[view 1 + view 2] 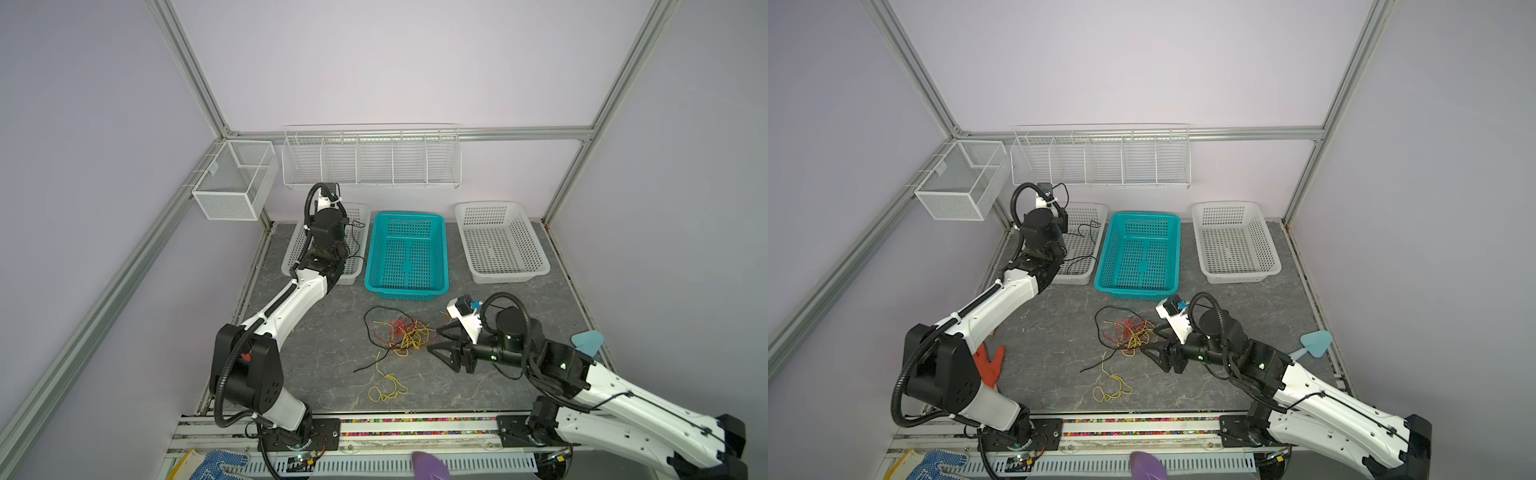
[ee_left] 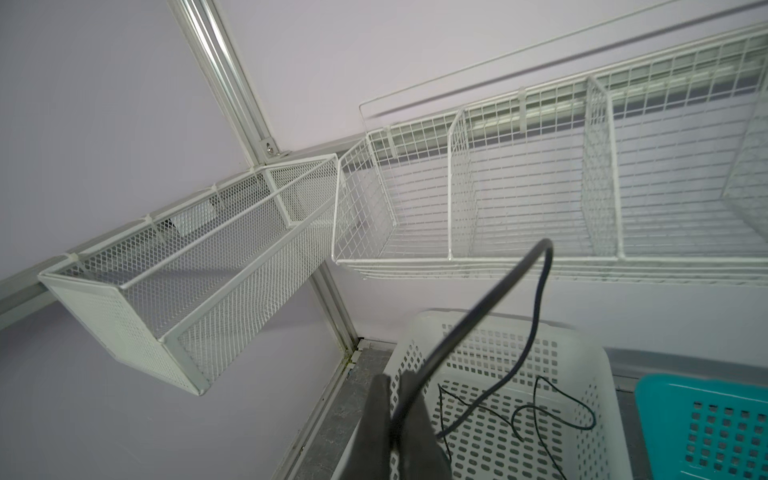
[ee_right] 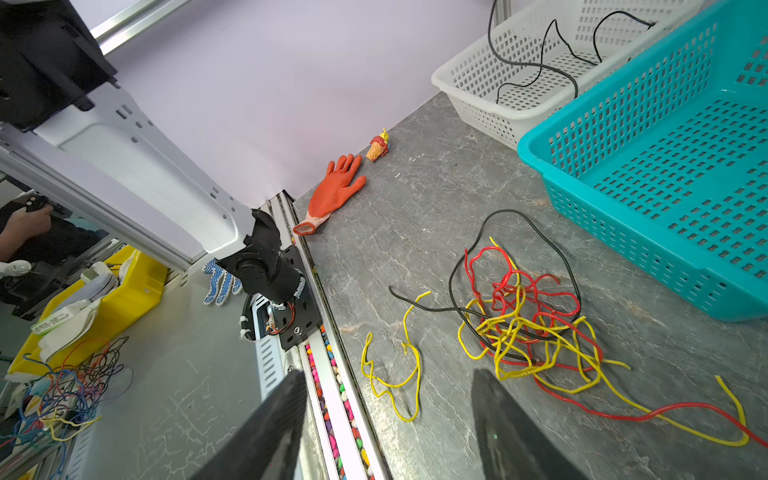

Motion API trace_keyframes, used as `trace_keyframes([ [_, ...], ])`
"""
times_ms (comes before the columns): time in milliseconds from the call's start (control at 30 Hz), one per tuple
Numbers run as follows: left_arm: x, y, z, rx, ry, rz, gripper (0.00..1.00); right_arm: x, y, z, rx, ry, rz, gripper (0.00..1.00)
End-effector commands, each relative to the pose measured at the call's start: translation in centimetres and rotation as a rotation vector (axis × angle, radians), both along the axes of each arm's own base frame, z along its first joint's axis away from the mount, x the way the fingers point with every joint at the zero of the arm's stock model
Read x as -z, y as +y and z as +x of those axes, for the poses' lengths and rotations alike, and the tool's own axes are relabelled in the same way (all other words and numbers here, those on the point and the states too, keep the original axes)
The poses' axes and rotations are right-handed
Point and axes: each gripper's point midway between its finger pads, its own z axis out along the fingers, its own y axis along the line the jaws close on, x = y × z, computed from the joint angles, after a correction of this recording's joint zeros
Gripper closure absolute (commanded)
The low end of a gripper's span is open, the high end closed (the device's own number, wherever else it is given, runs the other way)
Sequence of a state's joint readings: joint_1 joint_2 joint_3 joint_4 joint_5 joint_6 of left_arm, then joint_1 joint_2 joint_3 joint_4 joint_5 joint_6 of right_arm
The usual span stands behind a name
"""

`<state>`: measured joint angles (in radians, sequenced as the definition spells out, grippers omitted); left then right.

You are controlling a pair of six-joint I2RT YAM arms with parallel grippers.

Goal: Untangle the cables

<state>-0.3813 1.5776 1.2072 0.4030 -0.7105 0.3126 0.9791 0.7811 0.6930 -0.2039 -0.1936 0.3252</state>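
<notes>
The tangled cables [image 1: 405, 334] lie just beside the empty, part-open right claw [image 1: 435, 338] (toward the left edge of the desk [image 1: 316, 365]); the left claw [image 2: 395, 415], pinching a black cable [image 2: 478, 316], is well apart.

Red, yellow and black cables [image 3: 519, 320]; teal perforated plastic basket [image 3: 615, 224]; white perforated plastic basket [image 3: 478, 108]; grey pale-veined counter [image 3: 415, 216]; orange rubber glove [image 3: 336, 189].

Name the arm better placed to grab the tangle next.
Right. The right end effector is open beside the tangle; the left end effector is shut on a black cable over a white basket.
</notes>
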Motion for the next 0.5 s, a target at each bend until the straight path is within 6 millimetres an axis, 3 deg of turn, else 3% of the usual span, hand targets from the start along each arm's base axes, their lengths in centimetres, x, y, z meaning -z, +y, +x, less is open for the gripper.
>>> trace_keyframes([
  [0, -1.7, 0.7, 0.1, -0.036, -0.125, -0.009, 1.0, 0.2, 0.1, -0.7, -0.028, -0.001, 0.019, 0.34],
  [233, 1.6, 3.2, 1.3, -0.126, -0.079, 0.053, 1.0, 1.3, 0.1, -1.0, -0.041, 0.018, -0.002, 0.34],
  [467, 7.4, 4.4, 3.5, -0.11, 0.102, 0.116, 1.0, 1.8, 0.4, -1.0, -0.047, 0.035, -0.008, 0.34],
])
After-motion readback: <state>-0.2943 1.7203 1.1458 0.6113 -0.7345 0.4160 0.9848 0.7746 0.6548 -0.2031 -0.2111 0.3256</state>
